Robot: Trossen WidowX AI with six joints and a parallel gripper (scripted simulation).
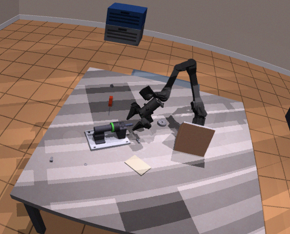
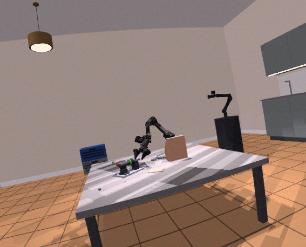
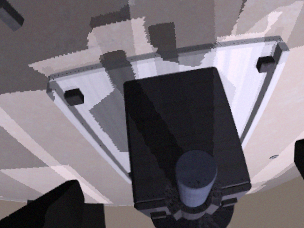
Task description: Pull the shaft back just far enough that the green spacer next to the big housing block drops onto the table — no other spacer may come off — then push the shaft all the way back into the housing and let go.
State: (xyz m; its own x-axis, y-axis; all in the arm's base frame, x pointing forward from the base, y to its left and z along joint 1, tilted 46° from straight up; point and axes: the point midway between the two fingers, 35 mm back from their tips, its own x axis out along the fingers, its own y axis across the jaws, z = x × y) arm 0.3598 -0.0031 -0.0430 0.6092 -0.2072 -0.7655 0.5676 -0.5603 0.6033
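and here is the hand [image 1: 130, 124] [image 2: 139, 158] [image 3: 191, 174], spread about as wide as it goes, with nothing gripped, its two fingers angled down towards the shaft [image 1: 129, 124] [image 2: 137, 159] [image 3: 196, 175]. the shaft's free end sticks out of the dark support block [image 1: 120, 133] [image 2: 135, 165] [image 3: 165, 120] on the hand's side, and in the wrist view it shows end-on between the spread fingers, well apart from both. whether the tips have reached its height, i cannot tell.

moving along the shaft, past the support, there's the green spacer [image 1: 112, 127] [image 2: 130, 163], up on the assembly, right against the thick dark cylinder [image 1: 102, 128] [image 2: 124, 164] at the far end from the hand. all of it stands on a pale base plate [image 1: 111, 146] [image 3: 242, 85], lying flat on the desk [image 1: 152, 184] [image 2: 217, 164].

a grey ring-shaped part [image 1: 159, 123] sits near the hand, on the opposite side from the shaft. further out we have a red-handled screwdriver [image 1: 110, 101] [image 2: 117, 164], a pale yellow pad [image 1: 137, 165] [image 2: 156, 170] lying flat, and a brown box-like block [image 1: 194, 139] [image 2: 176, 148] beside the arm's base. way beyond the desk, a blue crate [image 1: 127, 15] [image 2: 93, 152] tops a grey one, and a second arm [image 2: 226, 100] perches on a dark pedestal [image 2: 229, 135].
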